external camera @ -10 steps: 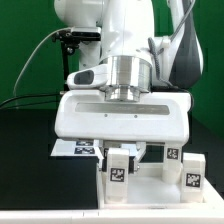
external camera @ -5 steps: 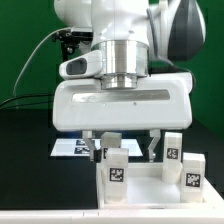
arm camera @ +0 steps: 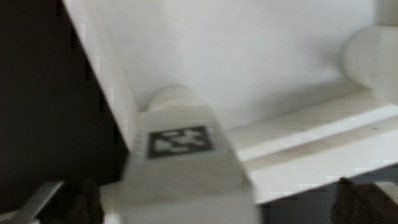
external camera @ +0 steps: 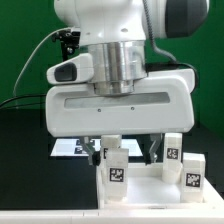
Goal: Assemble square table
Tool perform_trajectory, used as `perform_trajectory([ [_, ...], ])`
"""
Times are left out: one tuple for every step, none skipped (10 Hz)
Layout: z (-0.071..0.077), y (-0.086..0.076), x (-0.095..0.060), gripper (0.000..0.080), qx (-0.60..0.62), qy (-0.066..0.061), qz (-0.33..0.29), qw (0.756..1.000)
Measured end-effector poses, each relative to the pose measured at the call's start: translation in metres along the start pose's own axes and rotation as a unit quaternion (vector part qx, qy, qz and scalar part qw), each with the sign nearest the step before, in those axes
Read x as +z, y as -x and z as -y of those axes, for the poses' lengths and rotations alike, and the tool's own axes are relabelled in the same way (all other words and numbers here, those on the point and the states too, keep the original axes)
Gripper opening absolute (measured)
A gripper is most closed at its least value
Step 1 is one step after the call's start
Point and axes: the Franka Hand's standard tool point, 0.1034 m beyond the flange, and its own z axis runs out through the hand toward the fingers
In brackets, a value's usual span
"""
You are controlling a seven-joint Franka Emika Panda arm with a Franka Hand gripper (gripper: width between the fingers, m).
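Four legs visible upright on tabletop (external camera: pixel 140 182) in exterior view: front leg (external camera: pixel 117 173) at that view's left, another leg (external camera: pixel 190 172) at its right, one (external camera: pixel 173 148) more behind each. Tabletop flat on black table (external camera: pixel 25 150), marker board (external camera: pixel 72 148) just behind it. Gripper (external camera: pixel 125 150) low over the tabletop, fingers apart, wide, nothing held; dark fingertips (arm camera: pixel 50 198) seen either side of a tagged leg (arm camera: pixel 178 160) in wrist view, not touching yet as far as can be told.

Possible trouble, as judgement only:
- Closing off-centre, w/ one pad reaching first, could tip or push the leg sideways
- Going lower could press a fingertip on the tabletop rib and shift the whole top
- Grip too high on the leg could let it twist when turned, so thread could jam
- Wide hand body very close to other legs, may knock them

Whether the leg is seated or loose: cannot tell, base not clear
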Motion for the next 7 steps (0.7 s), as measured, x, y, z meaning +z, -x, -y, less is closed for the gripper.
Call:
perform_trajectory([
  [0.0024, 0.0043, 0.0000, 0.0649, 0.009, 0.001, -0.005, 1.000],
  [0.0020, 0.0034, 0.0000, 0.0621, 0.012, 0.001, -0.005, 1.000],
  [0.0015, 0.0035, 0.0003, 0.0621, 0.020, 0.001, -0.005, 1.000],
  [0.0019, 0.0037, 0.0005, 0.0441, 0.041, 0.000, -0.005, 0.999],
  [0.0019, 0.0039, 0.0008, 0.0441, 0.089, 0.000, -0.004, 0.996],
  [0.0007, 0.0041, 0.0013, 0.0283, 0.117, 0.000, -0.004, 0.993],
  [0.0014, 0.0044, 0.0014, 0.0284, 0.139, 0.000, -0.004, 0.990],
])
